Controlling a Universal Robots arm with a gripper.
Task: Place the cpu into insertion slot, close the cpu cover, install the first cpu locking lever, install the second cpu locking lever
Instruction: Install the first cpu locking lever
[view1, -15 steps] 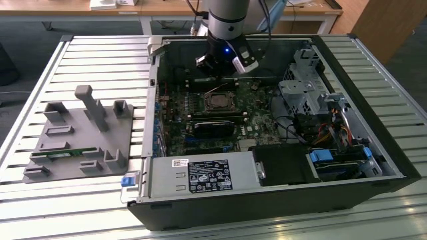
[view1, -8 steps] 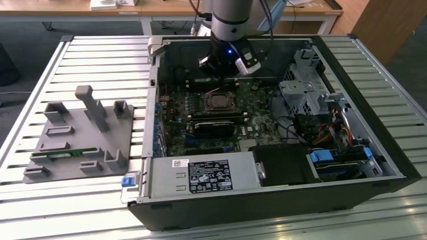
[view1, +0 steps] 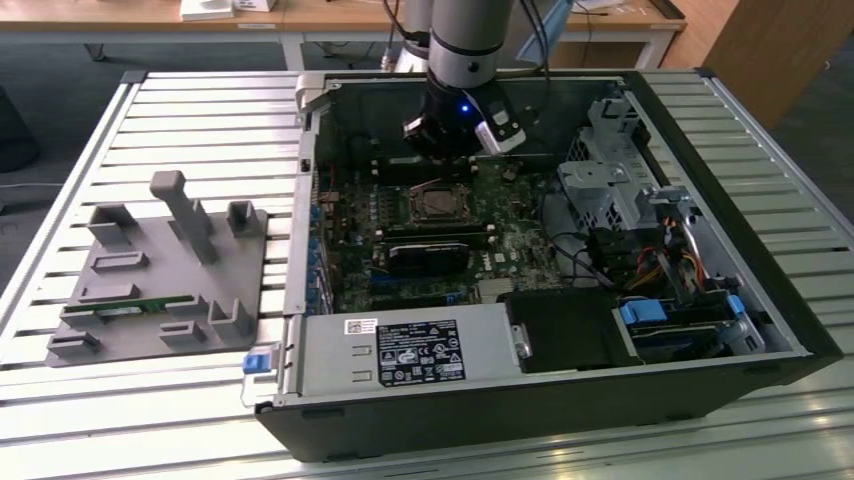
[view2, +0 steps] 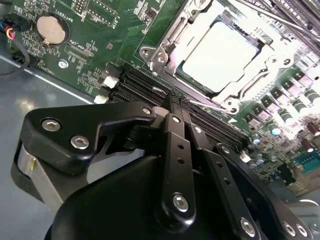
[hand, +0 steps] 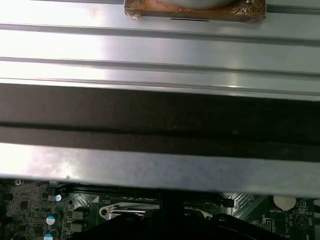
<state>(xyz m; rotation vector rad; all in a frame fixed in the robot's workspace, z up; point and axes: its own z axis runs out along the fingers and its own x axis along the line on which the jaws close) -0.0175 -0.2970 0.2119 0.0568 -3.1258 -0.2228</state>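
**CPU seated under closed cover, jaws shut just beside the socket**

In the exterior view the arm reaches down into the open computer case (view1: 747, 300), which lies on a slatted metal surface (view1: 200, 120). The gripper (view1: 451, 150) hangs over the far part of the green motherboard (view1: 514, 215), just beyond the insertion slot (view1: 438, 203).

In the second wrist view the gripper (view2: 175, 102) has its jaws pressed together, holding nothing; the tips sit over the black memory slots (view2: 137, 85) next to the socket. The cpu (view2: 220, 57) lies flat in the insertion slot (view2: 260, 50), its pale metal face showing through the window of the cpu cover (view2: 167, 42), which lies down over it. A thin metal lever (view2: 272, 20) runs along one side of the socket.

On the exterior view's left, a grey fixture tray (view1: 167, 270) rests on the surface, close beside the case.
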